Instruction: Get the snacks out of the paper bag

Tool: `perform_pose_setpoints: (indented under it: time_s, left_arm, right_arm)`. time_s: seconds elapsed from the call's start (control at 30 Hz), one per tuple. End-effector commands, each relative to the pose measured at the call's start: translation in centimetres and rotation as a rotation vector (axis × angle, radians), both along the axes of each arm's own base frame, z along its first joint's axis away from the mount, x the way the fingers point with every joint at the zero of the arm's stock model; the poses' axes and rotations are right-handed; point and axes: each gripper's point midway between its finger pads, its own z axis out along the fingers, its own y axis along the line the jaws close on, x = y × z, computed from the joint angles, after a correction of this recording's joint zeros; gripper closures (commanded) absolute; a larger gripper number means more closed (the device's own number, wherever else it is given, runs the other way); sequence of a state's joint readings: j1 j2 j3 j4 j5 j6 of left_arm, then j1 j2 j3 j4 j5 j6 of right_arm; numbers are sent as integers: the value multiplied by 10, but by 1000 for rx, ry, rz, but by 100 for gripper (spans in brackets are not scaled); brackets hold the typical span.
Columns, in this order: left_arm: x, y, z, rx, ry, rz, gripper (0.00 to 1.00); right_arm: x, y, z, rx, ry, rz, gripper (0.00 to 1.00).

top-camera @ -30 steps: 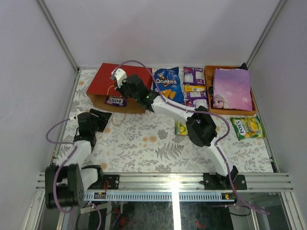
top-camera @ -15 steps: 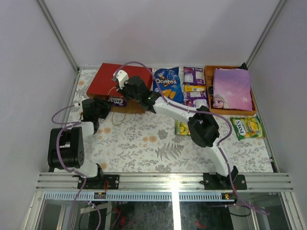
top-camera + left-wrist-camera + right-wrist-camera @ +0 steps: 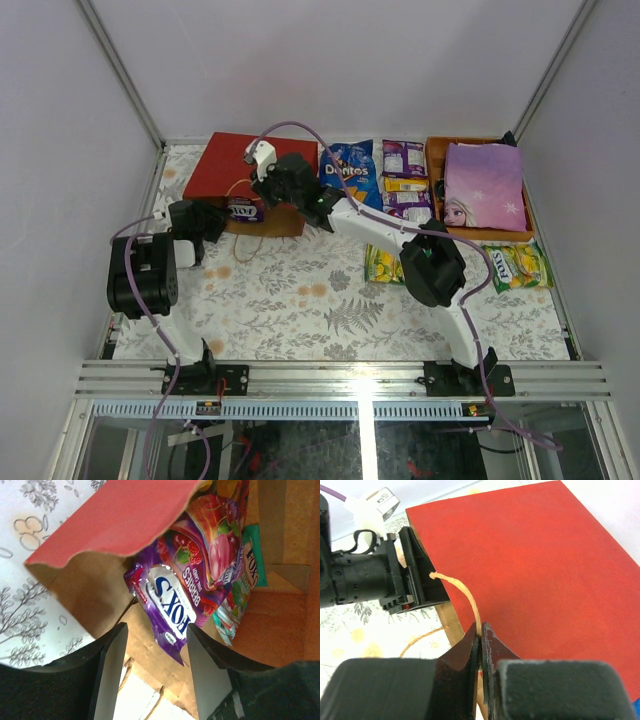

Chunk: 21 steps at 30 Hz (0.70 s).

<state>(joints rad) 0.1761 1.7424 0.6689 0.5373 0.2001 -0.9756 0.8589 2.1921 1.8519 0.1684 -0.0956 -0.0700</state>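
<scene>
R tool [image 3: 480, 632] pinching red paper bag's [image 3: 530, 555] tan cord handle [image 3: 465, 592], L tool [image 3: 156, 630] open at purple glossy packet [image 3: 170, 600]; cord slip could shut mouth.

walls: plain pale lilac-grey wall panels [image 3: 330, 60] on three sides, evenly lit | corners: slim grey metal struts [image 3: 120, 70] | tabletop [image 3: 300, 310]: white cloth, grey fern print, orange blotches | near edge: ribbed aluminium rail [image 3: 340, 378] | light: bright vertical glare [image 3: 366, 440] below the rail
</scene>
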Motion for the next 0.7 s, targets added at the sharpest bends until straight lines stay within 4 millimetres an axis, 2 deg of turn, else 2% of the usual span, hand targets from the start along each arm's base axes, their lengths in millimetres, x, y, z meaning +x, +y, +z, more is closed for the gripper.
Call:
perform_pose_setpoints:
  time_s: [0.0,0.1,0.17,0.23,0.27,0.3,0.33,0.37,0.47,0.5,0.67]
  left_arm:
    - [22,1,17,-7,-94,-31,51]
    - [25,-1,17,-16,-95,-45,51]
    - [26,-3,18,-20,-98,-53,51]
    - [27,-4,19,-19,-102,-60,51]
    - [27,-4,20,-17,-103,-64,52]
    - [27,-4,21,-14,-104,-67,52]
    - [26,-4,20,-12,-97,-69,52]
    - [26,-4,19,-8,-96,-69,52]
    - [25,-2,19,7,-89,-63,52]
    - [25,-1,17,11,-85,-63,52]
    - [27,0,16,12,-80,-58,52]
  right_arm:
    - [-5,4,66,116,5,29,100]
    - [-11,10,66,113,35,90,88]
    - [-22,15,69,148,72,203,94]
    - [-31,15,78,243,149,323,87]
    - [-33,13,82,299,190,356,79]
    - [-33,9,85,360,222,379,57]
    - [-35,5,90,419,256,406,45]
    - [-37,2,92,442,270,450,47]
    - [-33,-6,83,395,259,431,82]
    - [-30,-8,82,398,245,397,97]
    - [-15,-24,84,386,197,252,100]
